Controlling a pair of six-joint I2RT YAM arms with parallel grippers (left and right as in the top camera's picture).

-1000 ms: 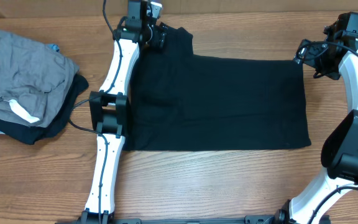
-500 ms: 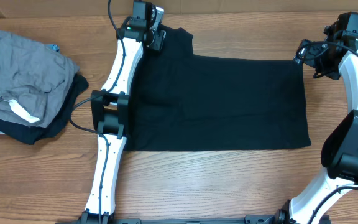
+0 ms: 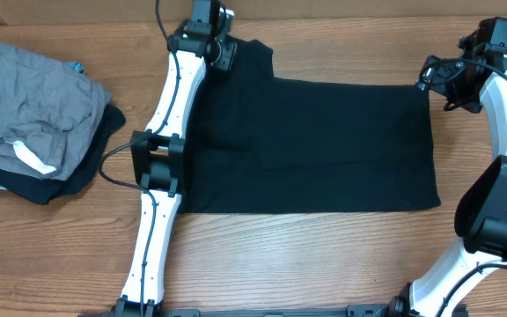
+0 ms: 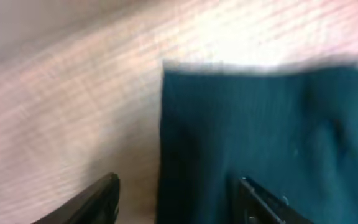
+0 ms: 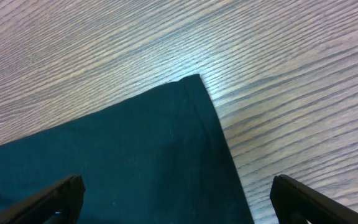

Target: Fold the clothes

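While hovering over the black T-shirt (image 3: 315, 145) spread on the bench (image 3: 324, 264), edged left tool (image 4: 178, 190) toward the sleeve (image 3: 252, 57) hem, jaws half-open, empty; kept right tool (image 5: 176, 193) gaping, empty, over the far corner, grasps pending.

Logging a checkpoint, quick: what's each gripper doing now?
Left gripper: open, empty, over an edge of the plain black soft-fabric T-shirt.
Right gripper: open, empty, over its corner.

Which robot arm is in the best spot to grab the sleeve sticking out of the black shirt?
Probably the left. The left gripper is open right at the sleeve of the black T-shirt, and the sleeve's edge shows between its fingers. The right gripper, also open, sits at the shirt's far corner.
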